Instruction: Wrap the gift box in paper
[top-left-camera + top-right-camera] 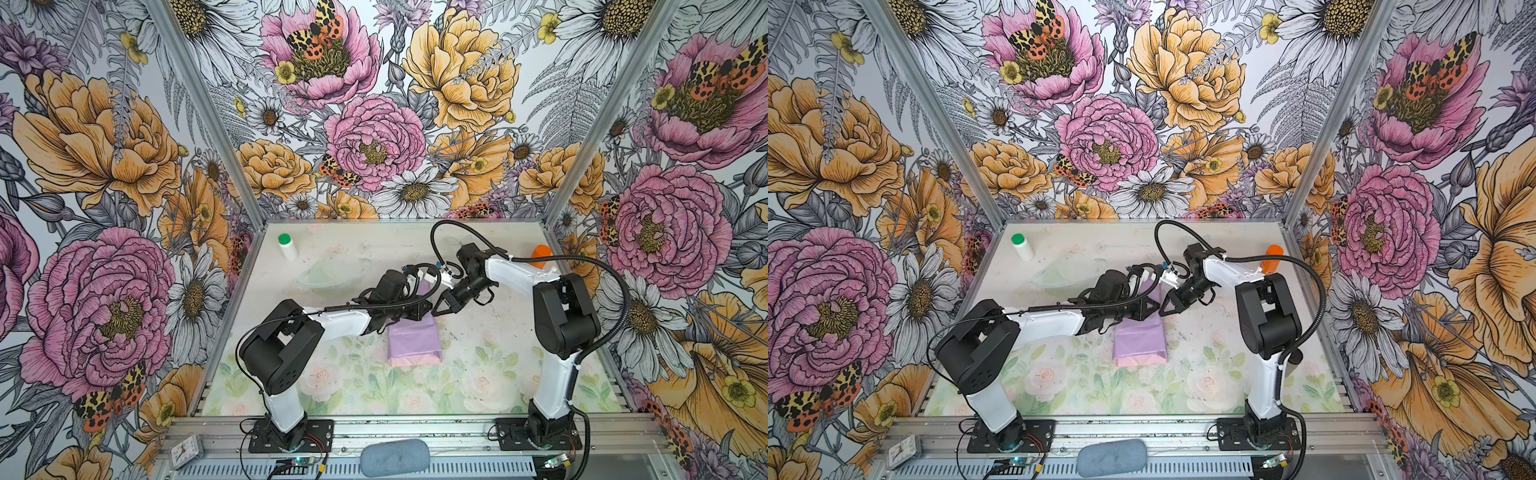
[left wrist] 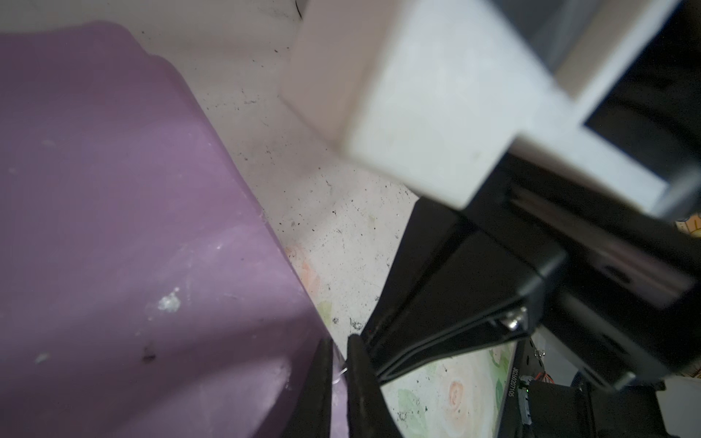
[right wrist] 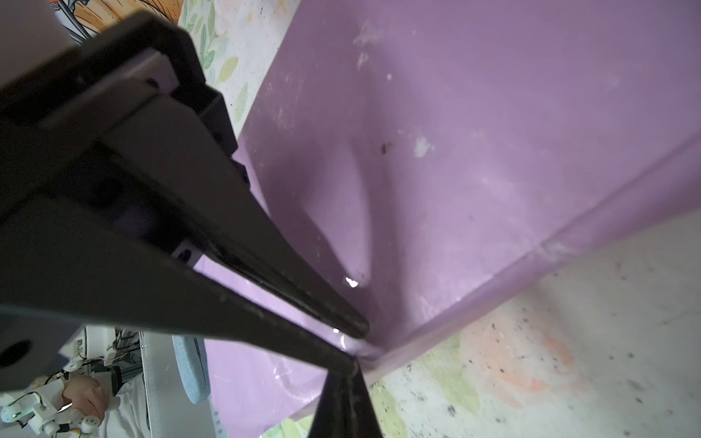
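Finding the paper in the middle of the surface, folded into a long lilac parcel running near to far, with a pale pink strip along its near edge. Seeing nothing of the gift box itself, only paper on every visible face of the parcel. Noting open room across the near half of the surface and on both flanks of the parcel, its near edge well apart from the front rail. Noting the left gripper over the parcel's far right edge and the right gripper just beside it, tips all but touching. Catching, in the left wrist view, the left fingers drawn nearly together, with a thin slit and a glint of something clear in it; cannot tell whether anything is truly gripped. Catching, in the right wrist view, the right fingers clenched tight, at a crisp folded corner of the paper. Spotting a white bottle toward the far left corner, green cap on, contents hidden. Spotting a clear shallow dish nearer and to its right, contents impossible to make out. Spotting an orange object behind the right arm.
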Motion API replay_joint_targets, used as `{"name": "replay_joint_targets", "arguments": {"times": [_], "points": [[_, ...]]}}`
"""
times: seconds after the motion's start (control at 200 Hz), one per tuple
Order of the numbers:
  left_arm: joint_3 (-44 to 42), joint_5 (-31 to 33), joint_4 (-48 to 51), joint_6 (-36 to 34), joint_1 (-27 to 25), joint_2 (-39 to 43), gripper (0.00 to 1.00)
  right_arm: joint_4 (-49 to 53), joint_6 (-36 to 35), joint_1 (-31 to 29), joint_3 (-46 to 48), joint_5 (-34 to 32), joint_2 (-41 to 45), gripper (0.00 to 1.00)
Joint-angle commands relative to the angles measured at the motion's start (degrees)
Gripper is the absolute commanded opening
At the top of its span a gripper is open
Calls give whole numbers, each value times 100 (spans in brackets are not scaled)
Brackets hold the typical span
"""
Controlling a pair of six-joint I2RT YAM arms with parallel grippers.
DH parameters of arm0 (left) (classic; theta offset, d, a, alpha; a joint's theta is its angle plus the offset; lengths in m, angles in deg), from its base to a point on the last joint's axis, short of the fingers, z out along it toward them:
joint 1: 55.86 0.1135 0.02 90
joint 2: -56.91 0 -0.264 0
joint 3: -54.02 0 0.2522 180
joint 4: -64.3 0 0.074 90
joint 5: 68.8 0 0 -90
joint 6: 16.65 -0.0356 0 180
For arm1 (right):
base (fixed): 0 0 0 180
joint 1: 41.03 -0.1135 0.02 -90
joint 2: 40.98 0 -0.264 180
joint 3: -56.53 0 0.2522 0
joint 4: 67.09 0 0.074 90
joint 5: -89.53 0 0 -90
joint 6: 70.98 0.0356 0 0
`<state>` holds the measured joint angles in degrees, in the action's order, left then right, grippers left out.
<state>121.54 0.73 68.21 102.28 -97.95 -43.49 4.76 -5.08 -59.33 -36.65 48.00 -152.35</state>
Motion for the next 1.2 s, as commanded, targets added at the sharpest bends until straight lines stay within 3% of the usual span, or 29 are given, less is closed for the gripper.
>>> {"name": "replay_joint_targets", "arguments": {"times": [0.0, 0.921, 1.196], "points": [[5, 163, -151, -37, 52, -89, 12, -60, -97, -22, -109, -42, -78, 0], [-153, 236, -196, -1, 147, -312, 9, -56, -9, -10, -127, -278, -17, 0], [-242, 283, -158, 16, 158, -304, 8, -69, 95, 41, -102, -431, 107, 17]]}}
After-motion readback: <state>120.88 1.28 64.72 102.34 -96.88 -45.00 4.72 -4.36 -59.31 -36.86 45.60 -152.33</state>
